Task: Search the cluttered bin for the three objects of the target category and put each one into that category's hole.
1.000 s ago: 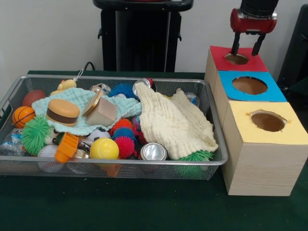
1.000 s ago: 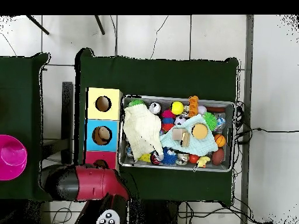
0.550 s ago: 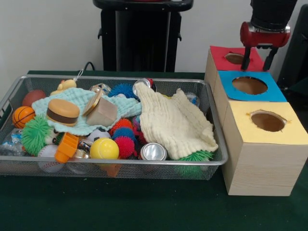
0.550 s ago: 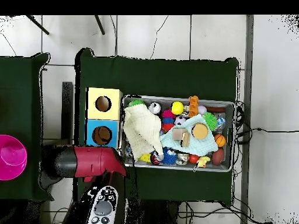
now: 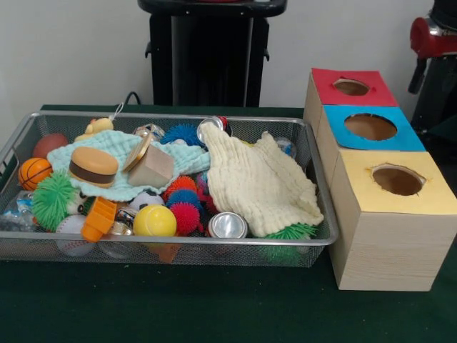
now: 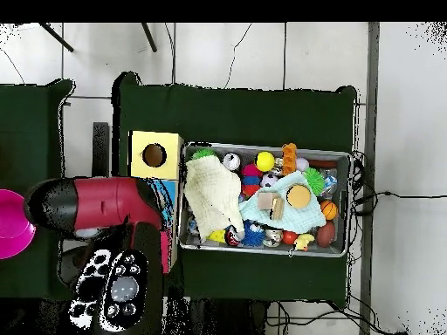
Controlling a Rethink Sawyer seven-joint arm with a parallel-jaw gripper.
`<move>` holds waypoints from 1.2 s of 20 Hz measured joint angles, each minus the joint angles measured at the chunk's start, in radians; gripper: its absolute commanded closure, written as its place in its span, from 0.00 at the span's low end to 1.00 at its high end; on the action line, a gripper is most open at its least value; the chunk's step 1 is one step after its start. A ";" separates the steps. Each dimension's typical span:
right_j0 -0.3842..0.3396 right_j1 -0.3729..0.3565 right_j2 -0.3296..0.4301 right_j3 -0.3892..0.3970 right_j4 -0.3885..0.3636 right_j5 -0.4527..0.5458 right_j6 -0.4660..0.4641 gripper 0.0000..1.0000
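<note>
Three wooden boxes stand to the right of the bin: a red-topped one, a blue-topped one and a yellow-topped one, each with a round hole. My gripper shows only in part at the right edge of the front view, off to the right of the red box and above it, with nothing seen in it. In the overhead view the red arm covers the red and blue boxes; only the yellow box shows whole, with strips of the other two. The wire bin holds the clutter.
The bin holds a cream cloth, a mint cloth, a toy burger, a wooden block, a yellow ball, a small basketball, a green spiky ball, cans and spiky balls. A magenta bowl sits at the overhead view's left edge.
The gripper has left its place over the red hole and moved right to the edge of the front view. Overhead, the arm swung up over the blue box. Bin contents are unchanged.
</note>
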 measured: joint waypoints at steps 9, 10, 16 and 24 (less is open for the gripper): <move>0.007 -0.022 0.001 -0.062 0.000 0.025 0.000 0.00; 0.004 -0.026 0.001 -0.061 0.000 0.025 0.000 0.00; -0.054 -0.063 0.007 -0.024 -0.002 0.009 0.000 0.00; -0.149 -0.097 0.010 0.059 -0.019 -0.084 0.000 0.00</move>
